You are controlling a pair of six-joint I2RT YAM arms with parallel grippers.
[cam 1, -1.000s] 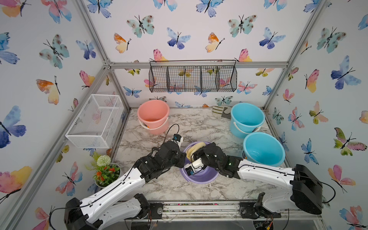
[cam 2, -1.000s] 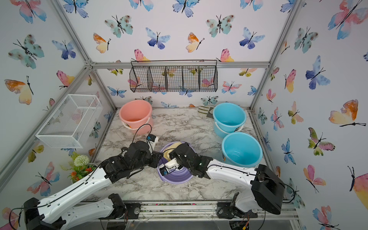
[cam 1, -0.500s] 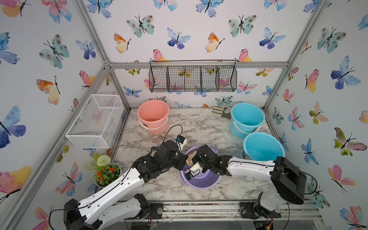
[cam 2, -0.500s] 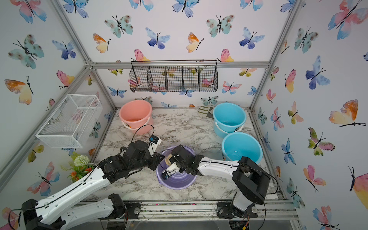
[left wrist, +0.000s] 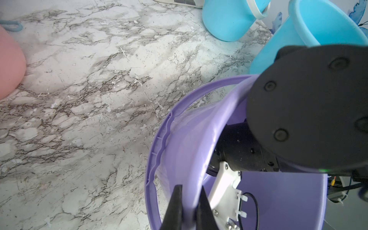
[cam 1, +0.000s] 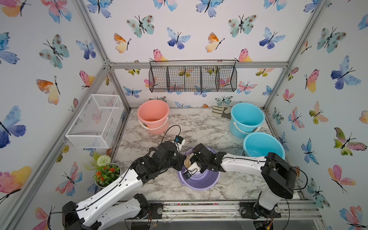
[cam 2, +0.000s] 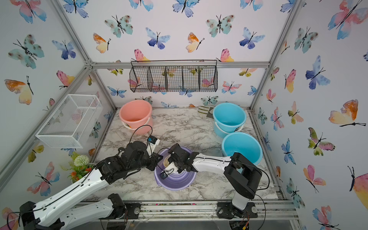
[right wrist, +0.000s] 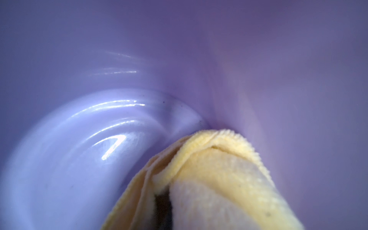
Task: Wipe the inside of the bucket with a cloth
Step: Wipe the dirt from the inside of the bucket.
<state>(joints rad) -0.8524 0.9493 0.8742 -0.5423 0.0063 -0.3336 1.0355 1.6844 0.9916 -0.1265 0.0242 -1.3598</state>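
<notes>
My left gripper (left wrist: 190,192) pinches the wall of the purple bucket (left wrist: 179,139), one finger inside and one outside, steadying it on the marble table (left wrist: 89,89). My right gripper (cam 1: 190,163) reaches inside the bucket, pressed together on the cloth (right wrist: 219,173). The cloth is a folded pale yellow towel that wraps over my fingers, so the grip itself is mostly hidden. Just ahead of my right gripper, the cloth's tip meets the wall where it curves into the glossy ribbed floor. I judge the wiping under way: the cloth is working this low corner, and the floor and far wall likely need passes.
</notes>
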